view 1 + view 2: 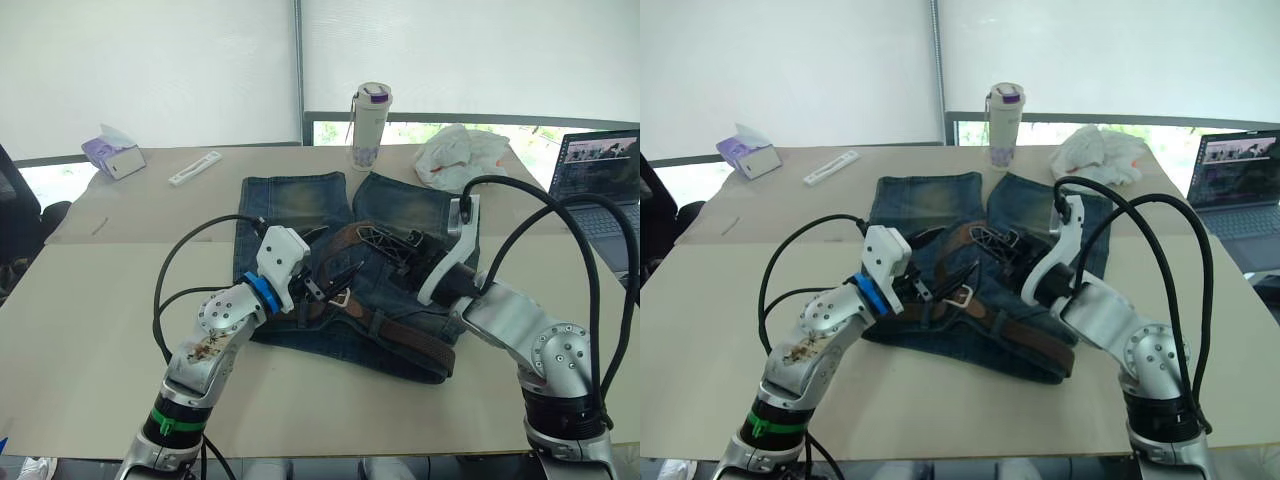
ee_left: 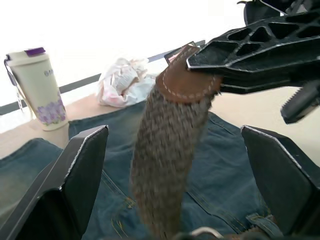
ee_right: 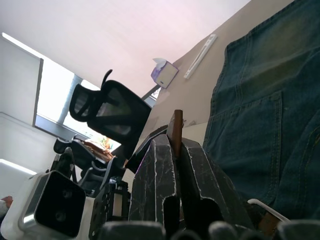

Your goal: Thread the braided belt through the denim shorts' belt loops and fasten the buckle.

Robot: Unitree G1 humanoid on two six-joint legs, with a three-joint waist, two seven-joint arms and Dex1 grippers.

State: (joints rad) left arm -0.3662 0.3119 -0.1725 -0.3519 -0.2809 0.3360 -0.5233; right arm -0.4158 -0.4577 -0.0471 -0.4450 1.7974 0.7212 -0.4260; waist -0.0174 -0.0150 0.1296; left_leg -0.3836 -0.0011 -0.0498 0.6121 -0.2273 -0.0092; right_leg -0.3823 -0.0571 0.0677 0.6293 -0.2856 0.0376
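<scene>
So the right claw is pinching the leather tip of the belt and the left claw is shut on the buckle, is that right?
Not quite. The right claw does pinch the braided belt by its leather tip, but the left claw is open, not shut on the buckle; the left wrist view shows its fingers spread either side of the strap.

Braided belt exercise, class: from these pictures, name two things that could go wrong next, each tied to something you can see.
1. The right hand pinches the braided belt only at its leather tip; a pull could slip it free.
2. The left hand hangs open around the strap near the buckle without gripping, so the buckle may shift and the denim shorts bunch up.
</scene>
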